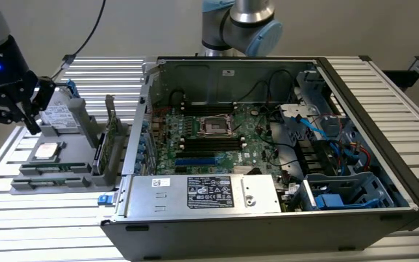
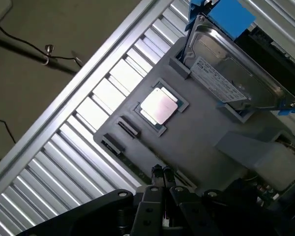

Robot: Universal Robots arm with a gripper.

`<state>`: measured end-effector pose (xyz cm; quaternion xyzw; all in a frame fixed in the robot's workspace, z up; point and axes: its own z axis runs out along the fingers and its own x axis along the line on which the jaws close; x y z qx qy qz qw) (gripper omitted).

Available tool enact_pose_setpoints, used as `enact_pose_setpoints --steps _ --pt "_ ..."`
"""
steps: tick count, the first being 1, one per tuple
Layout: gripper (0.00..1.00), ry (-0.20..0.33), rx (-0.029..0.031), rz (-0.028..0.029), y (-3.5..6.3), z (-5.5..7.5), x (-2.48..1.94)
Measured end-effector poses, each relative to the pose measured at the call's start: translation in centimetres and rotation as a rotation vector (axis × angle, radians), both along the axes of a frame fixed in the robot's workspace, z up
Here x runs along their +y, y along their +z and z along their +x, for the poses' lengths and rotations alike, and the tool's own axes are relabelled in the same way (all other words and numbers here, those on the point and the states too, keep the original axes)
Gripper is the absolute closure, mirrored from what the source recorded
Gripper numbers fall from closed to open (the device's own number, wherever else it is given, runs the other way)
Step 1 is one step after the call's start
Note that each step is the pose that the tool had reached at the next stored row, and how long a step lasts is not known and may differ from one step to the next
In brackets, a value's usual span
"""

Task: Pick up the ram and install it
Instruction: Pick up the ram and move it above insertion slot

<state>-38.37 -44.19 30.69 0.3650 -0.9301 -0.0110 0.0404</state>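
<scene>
— Where is the ram (image 1: 52,167)?

— It is in the near part of the grey parts holder (image 2: 201,129). The holder is on the slatted table (image 1: 42,221) at the exterior view's left, outside the open computer case (image 1: 268,234). The ram lies just nearer than the CPU (image 1: 47,151) and is still in the holder. Its chips are hard to make out.

— And the gripper (image 1: 29,123)?

— It hangs over the holder's near part, apart from the ram. In the wrist view its fingertips (image 2: 157,172) sit together, and I see nothing between them.

— Any writing?

— There is a label on the hard drive (image 2: 231,81), which stands upright in the holder. There is another on the power supply (image 1: 205,192) at the case's near side. Both carry print too small to read, and so does a white sticker (image 1: 228,71) on the case's far wall.

— What is hidden?

— The expansion card (image 1: 109,128) stands upright at the holder's right, so its face is seen only at a slant. Black cables cross part of the motherboard (image 1: 250,139). The black memory slots (image 1: 209,145) near the CPU socket (image 1: 214,126) are in view and look empty. The arm (image 1: 240,24) is cut off at the top edge.
</scene>
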Motion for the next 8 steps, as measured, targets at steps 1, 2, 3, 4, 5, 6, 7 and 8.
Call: enact_pose_setpoints --steps 1,2,3,4,5,6,7,8 --pt "0.90 0.018 -0.0001 0.0000 -0.11 0.00 0.00" --pt "0.90 0.037 -0.0002 0.0000 -0.22 0.00 0.00" --pt "0.90 0.055 -0.0002 0.0000 -0.33 0.00 0.00" --pt "0.90 0.074 -0.0003 0.0000 -0.44 0.00 0.00" --pt "0.90 0.092 -0.0005 0.0001 -0.54 0.00 0.00" --pt "0.90 0.109 -0.0006 0.0002 -0.64 0.00 0.00" --pt "0.90 0.128 -0.0006 0.0002 -0.74 0.00 0.00" --pt "0.90 0.147 -0.0008 0.0002 -0.84 0.00 0.00"
